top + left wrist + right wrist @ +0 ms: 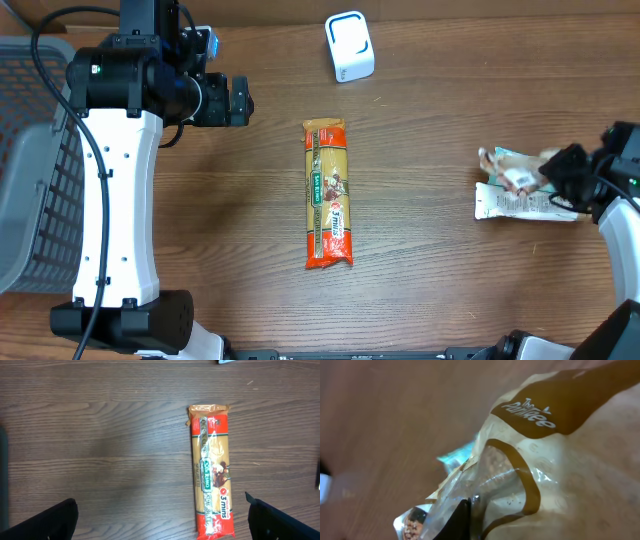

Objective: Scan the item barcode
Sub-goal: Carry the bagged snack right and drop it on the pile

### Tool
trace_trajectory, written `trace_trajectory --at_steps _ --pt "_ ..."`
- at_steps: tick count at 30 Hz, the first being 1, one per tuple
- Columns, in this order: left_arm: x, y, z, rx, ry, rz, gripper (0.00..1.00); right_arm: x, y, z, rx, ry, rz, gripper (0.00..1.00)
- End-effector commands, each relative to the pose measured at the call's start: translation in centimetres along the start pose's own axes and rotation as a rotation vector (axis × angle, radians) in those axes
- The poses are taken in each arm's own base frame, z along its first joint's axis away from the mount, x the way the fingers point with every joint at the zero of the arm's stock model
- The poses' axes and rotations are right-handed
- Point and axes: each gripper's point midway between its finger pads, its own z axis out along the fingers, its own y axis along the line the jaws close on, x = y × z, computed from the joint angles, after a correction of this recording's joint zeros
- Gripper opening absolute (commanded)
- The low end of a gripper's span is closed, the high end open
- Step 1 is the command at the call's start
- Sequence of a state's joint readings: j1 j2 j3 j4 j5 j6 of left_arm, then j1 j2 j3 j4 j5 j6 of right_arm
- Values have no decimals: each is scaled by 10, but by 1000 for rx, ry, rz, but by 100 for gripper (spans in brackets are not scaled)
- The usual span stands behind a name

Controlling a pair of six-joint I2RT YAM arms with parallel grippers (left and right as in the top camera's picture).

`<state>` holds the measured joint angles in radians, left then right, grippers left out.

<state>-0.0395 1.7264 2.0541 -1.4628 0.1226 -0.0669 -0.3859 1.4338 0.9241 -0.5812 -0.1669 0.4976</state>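
A cream and brown snack pouch (520, 190) is held up above the table's right side and fills the right wrist view (555, 460). My right gripper (562, 172) is shut on its clear film edge; one black finger (457, 522) presses against the film, and the other finger is hidden behind it. No barcode shows on the pouch from here. The white scanner (348, 46) stands at the back centre, far from the pouch. My left gripper (238, 101) hovers at the back left, open and empty (161, 525), with its fingertips (55, 520) wide apart above the wood.
A long orange spaghetti pack (328, 195) lies lengthwise mid-table; its lower end (212, 470) sits far below my left gripper's right finger. A grey wire basket (30, 160) stands at the left edge.
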Motion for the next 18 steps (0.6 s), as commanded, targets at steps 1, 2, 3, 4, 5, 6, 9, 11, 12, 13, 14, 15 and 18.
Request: trace_trajectory --at_steps 1,2,3,4,5,6,9,11,12,13,14,15,18 --pt "0 -4 1 5 1 33 100 -4 -10 -2 56 -26 -14 56" --pt "0 -4 1 5 1 33 100 -2 -12 -2 62 -19 -28 62" --pt "0 -4 1 5 1 33 100 -1 -12 -3 65 -14 -29 62" --pt "0 -4 1 5 1 33 100 -1 -13 -3 67 -12 -29 65" --pt "0 -4 1 5 1 33 99 -1 -12 -4 67 -10 -37 70" --pt "0 -4 1 5 1 33 100 -2 -11 -6 67 -9 -49 77" --pt "0 -4 1 5 1 33 100 -9 -4 -20 72 0 -77 87" --pt "0 -4 1 5 1 33 100 -15 4 -35 76 8 -107 90" --pt "0 -4 1 5 1 33 99 -19 8 -44 76 9 -121 91" --pt "0 -4 1 5 1 33 99 -23 13 -52 75 8 -130 92" --pt "0 -4 1 5 1 33 100 -27 18 -61 71 8 -132 93" --pt "0 -4 1 5 1 33 99 -29 27 -71 54 13 -141 94" --pt "0 -4 1 5 1 33 100 -22 64 -88 -94 56 -268 95"
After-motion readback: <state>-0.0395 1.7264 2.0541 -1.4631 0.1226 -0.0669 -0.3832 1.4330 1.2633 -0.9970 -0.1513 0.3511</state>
